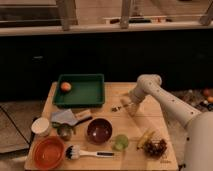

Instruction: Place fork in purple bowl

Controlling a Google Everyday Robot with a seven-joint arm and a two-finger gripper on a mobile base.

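Observation:
The fork (116, 108) is a small thin utensil lying on the wooden table (145, 120), just right of the green tray. My gripper (125, 106) is low over the table at the fork's right end, with its fingers open. I cannot tell whether they touch the fork. The purple bowl (99, 131) stands empty nearer the front, down and to the left of the gripper.
A green tray (87, 95) holds an orange (65, 86). At the front left are an orange bowl (48, 152), a white cup (40, 126), a metal cup (65, 131), a dark-handled utensil (82, 120) and a brush (87, 152). A green fruit (120, 142), a banana (145, 137) and grapes (156, 147) lie at the front right.

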